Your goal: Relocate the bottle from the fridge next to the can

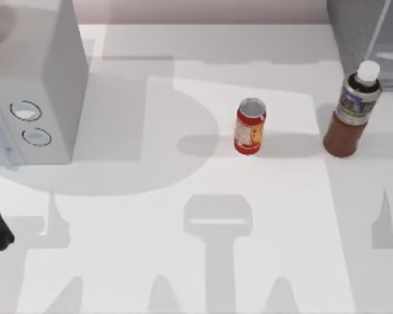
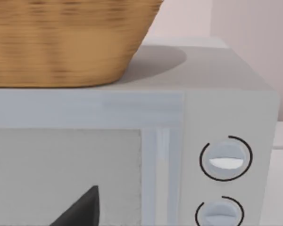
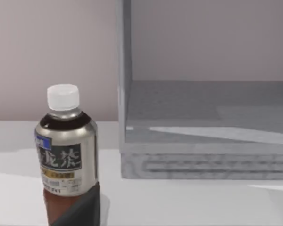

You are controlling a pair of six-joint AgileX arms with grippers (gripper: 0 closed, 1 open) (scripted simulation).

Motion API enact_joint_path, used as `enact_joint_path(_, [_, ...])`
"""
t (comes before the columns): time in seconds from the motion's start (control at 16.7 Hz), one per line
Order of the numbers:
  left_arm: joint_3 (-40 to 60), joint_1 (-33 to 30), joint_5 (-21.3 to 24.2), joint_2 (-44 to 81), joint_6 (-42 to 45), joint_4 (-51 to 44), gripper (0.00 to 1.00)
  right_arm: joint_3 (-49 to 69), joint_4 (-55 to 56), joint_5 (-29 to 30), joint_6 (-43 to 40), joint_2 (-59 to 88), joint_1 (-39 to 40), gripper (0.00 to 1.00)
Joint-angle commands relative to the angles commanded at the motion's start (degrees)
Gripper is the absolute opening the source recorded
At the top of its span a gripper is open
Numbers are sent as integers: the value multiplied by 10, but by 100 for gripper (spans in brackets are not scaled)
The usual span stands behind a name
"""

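Standing upright on the white table (image 1: 183,216), at the right of the top view: the bottle (image 1: 351,111), outside the fridge (image 1: 363,33) and just in front of its lower edge. White screw cap, dark neck, silvery blue-grey label with dark print, reddish-brown lower body. Clearly taller than the can (image 1: 250,126). In the right wrist view, seen from the side at lower left of the frame (image 3: 65,155), with a band of white characters on a dark field across the label and the fridge (image 3: 203,160) beside it, grey interior open to the camera.

Right of centre in the top view: the can, upright, red with a yellow-white label and a silver-grey top. To the left of the bottle, apart from it, with bare table between the two.

Upper left of the top view: a white microwave (image 1: 36,85) with two round knobs (image 1: 26,111) on its front. In the left wrist view, the same microwave close up (image 2: 132,160), carrying a wicker basket (image 2: 61,42) on its top.

At the lower edge of the left wrist view: a dark wedge of the left gripper (image 2: 82,211), in front of the microwave door; open or closed, impossible to tell. At the lower edge of the right wrist view: a dark sliver of the right gripper (image 3: 80,213), overlapping the base of the bottle in the frame; contact and degree of opening, impossible to tell.
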Motion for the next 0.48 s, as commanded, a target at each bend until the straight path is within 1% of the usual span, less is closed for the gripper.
enact_joint_path(0.24, [0,0,0,0,0,0,100,7,-6,1,0,-4,1,100])
enact_joint_path(0.36, [0,0,0,0,0,0,100,27,-37,1,0,-28,1,100])
enact_joint_path(0.48, [0,0,0,0,0,0,100,58,-92,1,1,-65,1,100])
